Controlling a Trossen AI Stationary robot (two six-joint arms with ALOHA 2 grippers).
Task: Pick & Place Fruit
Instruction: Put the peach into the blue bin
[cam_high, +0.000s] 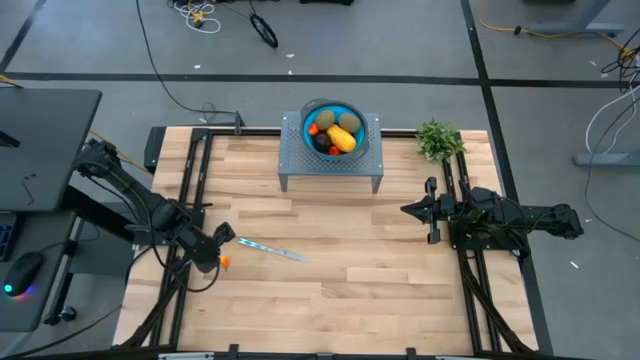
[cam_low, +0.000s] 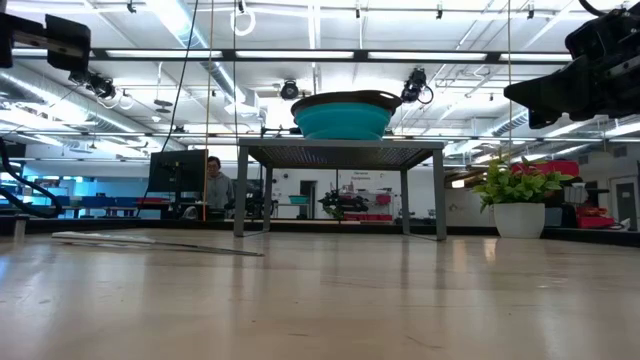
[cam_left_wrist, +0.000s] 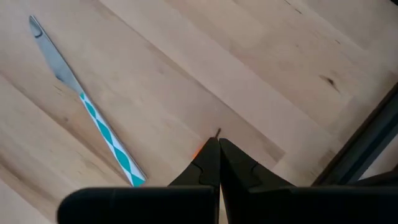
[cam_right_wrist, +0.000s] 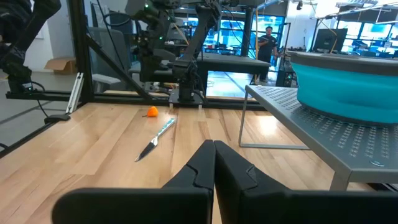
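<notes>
From above, the left gripper (cam_high: 222, 240) is hovering beside a small orange fruit (cam_high: 225, 262) on the table (cam_high: 340, 280); the other fruit is sitting in the blue bowl (cam_high: 337, 110). The left wrist view is showing its fingers together, so they should open before descending. The right gripper (cam_high: 412, 210) is waiting, also closed.

One camera looks straight down on my tabletop (cam_high: 330, 280); another skims its surface; both wrist cameras share the knife (cam_left_wrist: 93, 115).

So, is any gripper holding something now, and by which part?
Nothing is held. The left gripper has its fingers shut beside the small orange fruit on the table; the right gripper is shut and empty.
</notes>
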